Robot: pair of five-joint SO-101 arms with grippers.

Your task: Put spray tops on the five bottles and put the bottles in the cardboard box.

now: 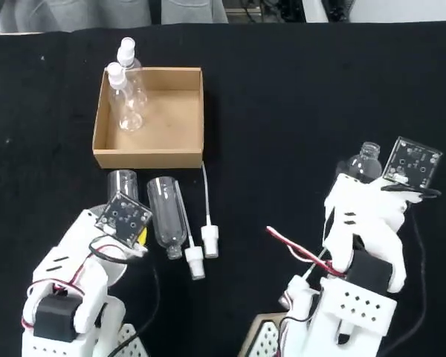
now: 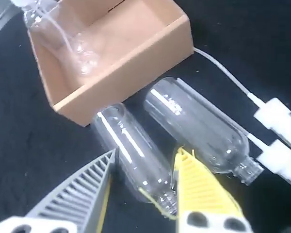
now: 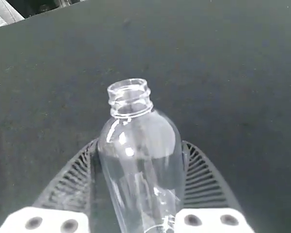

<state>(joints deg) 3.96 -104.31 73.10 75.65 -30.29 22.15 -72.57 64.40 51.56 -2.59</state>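
Table [image 1: 297, 97]: black cloth, with all of the items below on it.
Box [image 1: 149, 158]: far left and open; I see two capped bottles [image 1: 126, 100] in its far-left corner.
Right gripper [image 3: 140, 145]: well to the right of the box, jaws clamped on an upright held bottle [image 3: 138, 165] with a bare neck.
Left gripper [image 2: 146, 153]: just short of the box, jaws spread either side of a lying bottle [image 2: 131, 150]; I cannot tell if they touch it.
Second bottle [image 2: 199, 126]: lying just beside the yellow finger [image 2: 199, 189], crowding it.
Spray tops [image 1: 209, 239]: two lying loose just right of the second bottle, tubes pointing toward the box.
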